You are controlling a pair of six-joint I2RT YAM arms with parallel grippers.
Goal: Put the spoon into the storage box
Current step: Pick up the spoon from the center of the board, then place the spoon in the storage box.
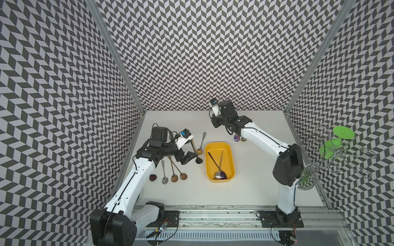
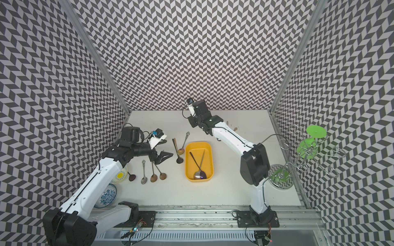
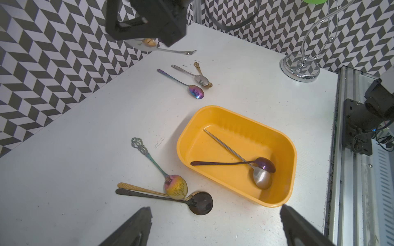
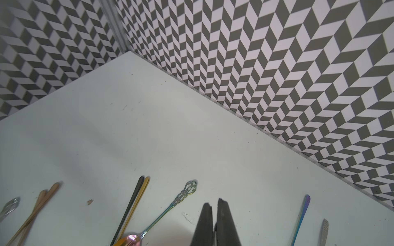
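Left wrist view: left fingers (image 3: 132, 230) spread wide.

storage box (image 3: 234, 119) 1 | bowls (image 2: 121, 176) 2 | wire rack (image 3: 298, 71) 1 | spoons (image 3: 261, 180) 12+

storage box (image 1: 227, 155) placed at table (image 1: 251, 191) centre, 2 spoons (image 1: 220, 175) crossed in it | 3 left spoons (image 1: 199, 151) laid just left of it | 4 spoons (image 1: 174, 178) spread toward left edge | 3 rear spoons (image 3: 196, 92) laid behind box | rack (image 2: 281, 180) stood at right edge
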